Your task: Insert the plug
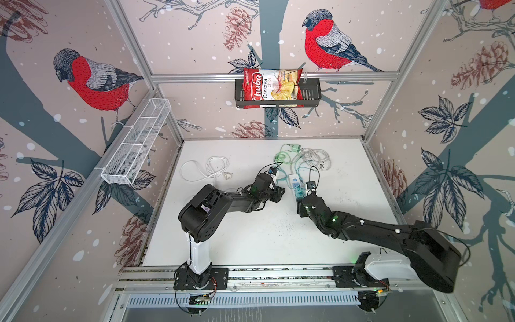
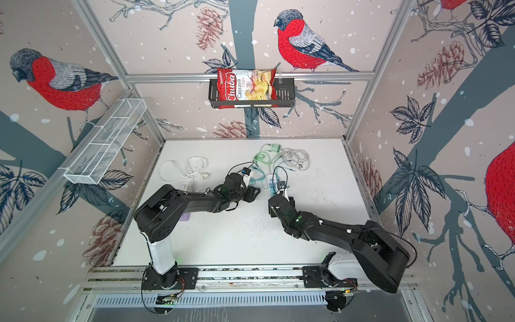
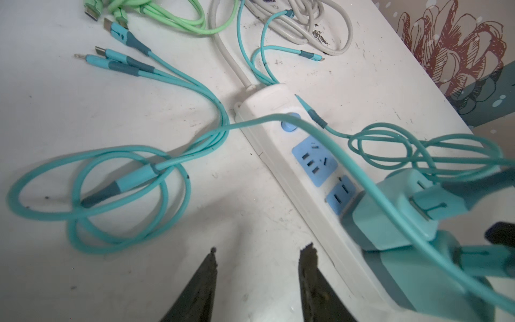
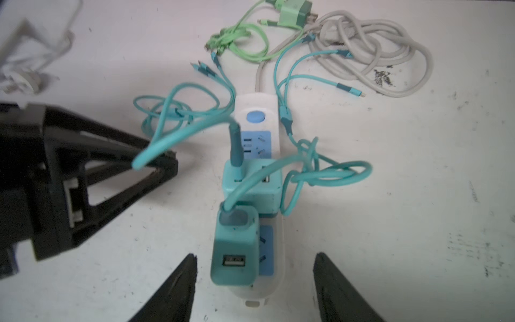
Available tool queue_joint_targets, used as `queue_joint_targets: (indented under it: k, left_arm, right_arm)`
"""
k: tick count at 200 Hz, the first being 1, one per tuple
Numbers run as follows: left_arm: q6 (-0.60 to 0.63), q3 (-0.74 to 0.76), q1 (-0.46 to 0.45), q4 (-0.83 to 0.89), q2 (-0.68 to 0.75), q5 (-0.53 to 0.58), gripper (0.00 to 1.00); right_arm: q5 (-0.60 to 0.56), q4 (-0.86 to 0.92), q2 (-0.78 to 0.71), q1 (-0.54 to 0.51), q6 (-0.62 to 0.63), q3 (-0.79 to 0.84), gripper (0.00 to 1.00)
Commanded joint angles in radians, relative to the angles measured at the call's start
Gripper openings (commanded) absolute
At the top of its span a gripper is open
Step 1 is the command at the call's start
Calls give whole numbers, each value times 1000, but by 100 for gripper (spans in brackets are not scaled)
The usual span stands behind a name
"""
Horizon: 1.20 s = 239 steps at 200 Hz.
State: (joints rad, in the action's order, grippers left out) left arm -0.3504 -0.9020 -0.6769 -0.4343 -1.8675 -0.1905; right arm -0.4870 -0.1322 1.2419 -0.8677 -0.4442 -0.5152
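A white power strip [image 4: 274,120] with blue sockets lies mid-table, seen in both top views [image 1: 294,178] [image 2: 271,178]. Two teal plugs stand in it, each with a teal cable. The nearer plug [image 4: 235,251] sits at the strip's end, the farther plug [image 4: 252,181] just behind it. My right gripper [image 4: 255,256] is open, its fingers on either side of the nearer plug and clear of it. Open and empty, my left gripper [image 3: 259,251] hovers over bare table beside the strip [image 3: 278,133], near the plugs [image 3: 390,212].
Teal cable loops [image 3: 92,195] sprawl on both sides of the strip. A green charger with its cable [image 1: 289,149] and a grey cord coil [image 1: 316,159] lie behind. A white cable [image 1: 206,170] lies at the left. A chips bag [image 1: 273,86] hangs in a wall basket.
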Motion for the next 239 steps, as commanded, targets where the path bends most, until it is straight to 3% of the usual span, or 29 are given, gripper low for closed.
queue_joint_targets:
  k: [1, 42, 64, 104, 134, 160, 183, 210, 239]
  left_arm:
    - [30, 19, 1, 5, 33, -34, 49]
    - [46, 47, 1, 81, 111, -39, 50]
    - [58, 41, 2, 155, 166, 5, 49]
    - [56, -70, 2, 349, 207, 213, 57]
    - [65, -214, 17, 421, 134, 378, 59]
    - [84, -358, 74, 429, 10, 337, 60]
    - [111, -498, 122, 434, -117, 270, 59]
    - [114, -657, 158, 443, -252, 198, 59]
    - [136, -824, 167, 486, -390, 147, 59]
  right_arm:
    - [40, 54, -87, 40, -19, 7, 69]
    - [126, 105, -248, 201, -29, -25, 72]
    - [198, 119, -233, 322, -39, -91, 74]
    - [309, 105, 5, 463, 15, -293, 72]
    - [391, 181, 328, 529, 63, -570, 69]
    - [439, 246, 603, 566, 93, -837, 65]
    - [478, 280, 755, 589, 86, -1000, 62]
    - [489, 298, 832, 595, 74, -1070, 61]
    - [493, 288, 820, 594, 71, -1024, 60]
